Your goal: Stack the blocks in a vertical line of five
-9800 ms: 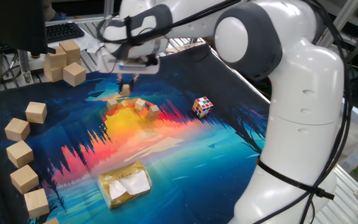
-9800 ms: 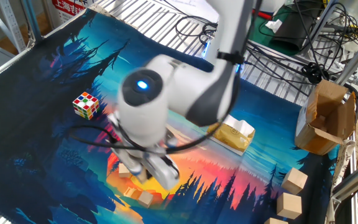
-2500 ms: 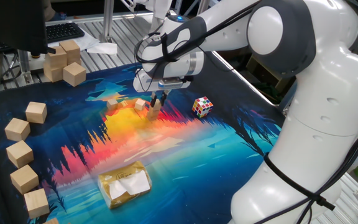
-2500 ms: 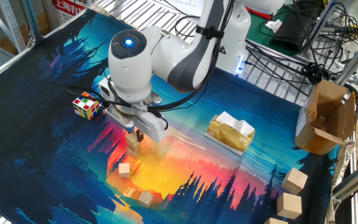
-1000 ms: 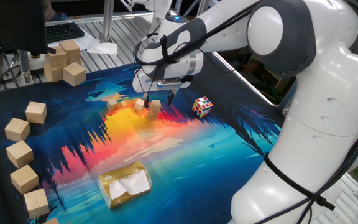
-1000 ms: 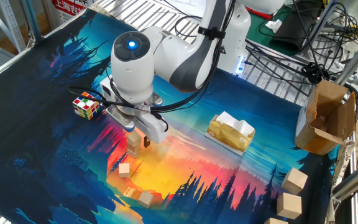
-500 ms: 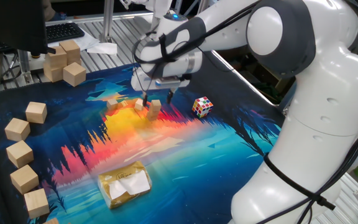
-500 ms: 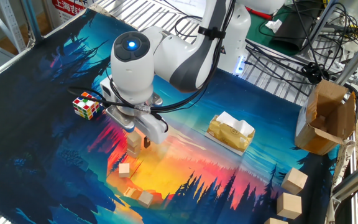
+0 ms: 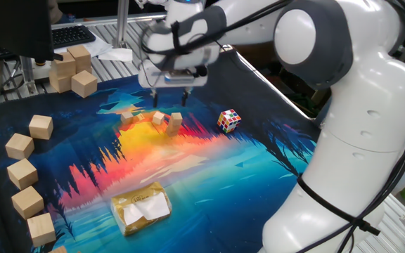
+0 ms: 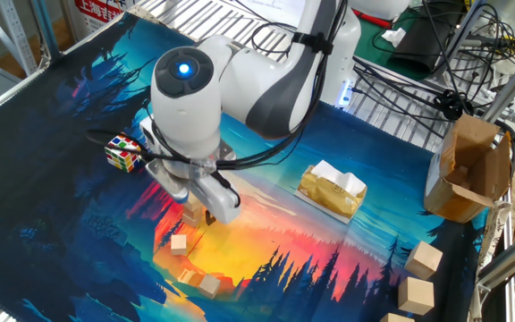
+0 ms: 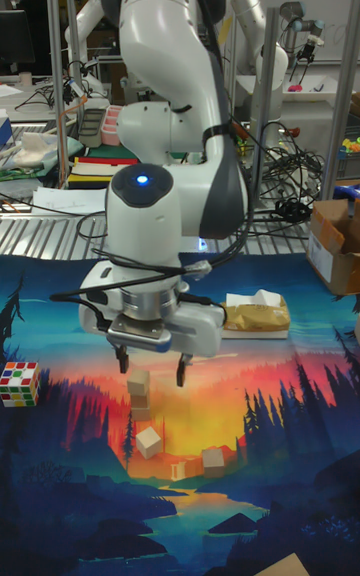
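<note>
The gripper (image 11: 150, 363) hangs with fingers spread and empty above a stack of two blocks (image 11: 138, 388) near the mat's (image 9: 259, 176) centre. Three more blocks lie loose: one (image 11: 148, 441) just at the stack's 6 o'clock in the tall view, the others (image 11: 213, 458) toward 5 o'clock, one seemingly half hidden. One puzzle cube (image 11: 19, 382) sits at 9 o'clock.

This is a robotics lab. A white Franka arm (image 11: 165, 86) stands at a tabletop (image 10: 79, 85) covered by a printed sunset mat, ringed by aluminium framing (image 11: 50, 56). Cables (image 10: 418, 54) trail over a slatted metal surface, a keyboard (image 9: 72, 34) sits behind, and another robot arm (image 11: 300, 31) stands on a rear bench.
</note>
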Controlling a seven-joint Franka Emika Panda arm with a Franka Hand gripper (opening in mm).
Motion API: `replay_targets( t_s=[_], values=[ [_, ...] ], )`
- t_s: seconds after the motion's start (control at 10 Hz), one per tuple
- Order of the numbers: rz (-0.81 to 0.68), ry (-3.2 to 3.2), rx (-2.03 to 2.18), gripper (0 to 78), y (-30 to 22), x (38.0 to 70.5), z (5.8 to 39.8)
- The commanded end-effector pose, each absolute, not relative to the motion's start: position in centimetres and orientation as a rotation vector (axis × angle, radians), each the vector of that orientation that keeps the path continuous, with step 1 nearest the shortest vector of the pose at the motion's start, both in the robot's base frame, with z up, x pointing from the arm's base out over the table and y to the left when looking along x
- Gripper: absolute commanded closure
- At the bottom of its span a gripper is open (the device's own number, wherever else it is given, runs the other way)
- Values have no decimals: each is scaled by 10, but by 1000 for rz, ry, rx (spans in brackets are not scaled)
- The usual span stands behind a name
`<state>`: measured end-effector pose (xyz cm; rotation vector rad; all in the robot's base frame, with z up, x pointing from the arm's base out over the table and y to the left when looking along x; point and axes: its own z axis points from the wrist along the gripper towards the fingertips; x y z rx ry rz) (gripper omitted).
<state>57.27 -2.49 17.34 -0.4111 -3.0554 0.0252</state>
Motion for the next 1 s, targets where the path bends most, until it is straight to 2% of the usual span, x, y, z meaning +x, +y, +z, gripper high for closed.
replay_targets(
  t_s=[0.1, 0.5, 1.0],
  values=[
    [14, -3045, -479, 1, -8, 587, 175],
    [-6, -3049, -509, 1, 4, 601, 164],
    [12, -3045, -548, 1, 5, 604, 159]
  ],
)
